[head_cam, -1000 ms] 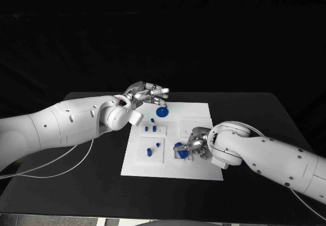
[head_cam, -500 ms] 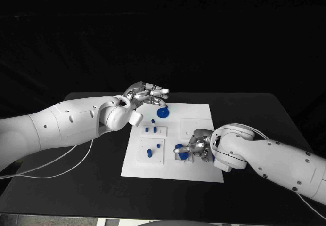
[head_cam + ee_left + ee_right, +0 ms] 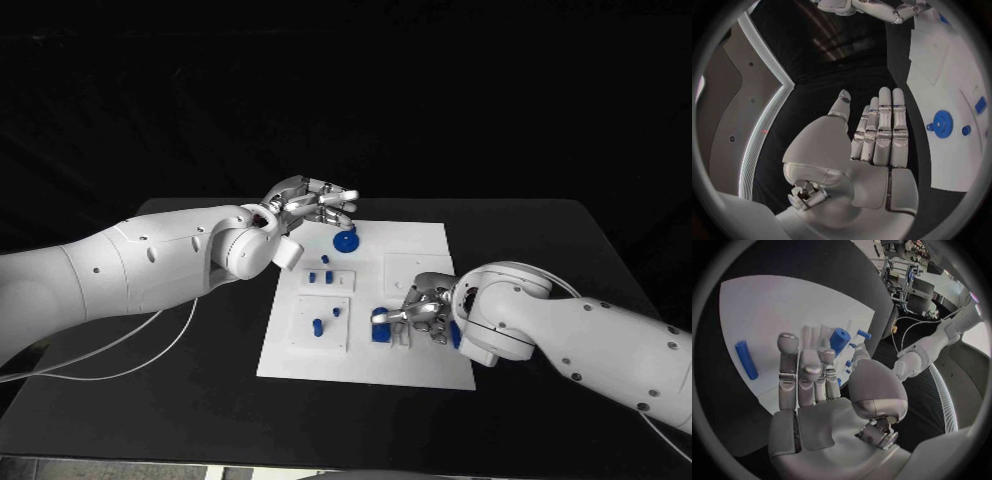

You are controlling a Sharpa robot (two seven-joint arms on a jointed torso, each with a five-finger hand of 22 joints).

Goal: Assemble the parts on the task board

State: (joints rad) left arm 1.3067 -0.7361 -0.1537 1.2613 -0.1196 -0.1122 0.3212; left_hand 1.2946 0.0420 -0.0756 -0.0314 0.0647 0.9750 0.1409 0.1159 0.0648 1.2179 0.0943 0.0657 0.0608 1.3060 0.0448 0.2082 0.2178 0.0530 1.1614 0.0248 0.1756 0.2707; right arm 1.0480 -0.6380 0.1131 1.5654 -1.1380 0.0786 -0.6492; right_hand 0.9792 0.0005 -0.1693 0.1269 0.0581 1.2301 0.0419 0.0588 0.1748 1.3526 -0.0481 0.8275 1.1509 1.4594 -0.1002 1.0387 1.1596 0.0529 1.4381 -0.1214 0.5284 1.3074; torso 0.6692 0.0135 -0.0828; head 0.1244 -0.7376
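the white task board (image 3: 418,240) lies in the middle of the black bench (image 3: 173,390). the right hand (image 3: 418,312) hovers empty over a blue cylinder part (image 3: 839,339) on the board's near side. the left hand (image 3: 310,203) hovers at the far corner, fingers straight and holding nothing, beside a blue gear (image 3: 346,240).
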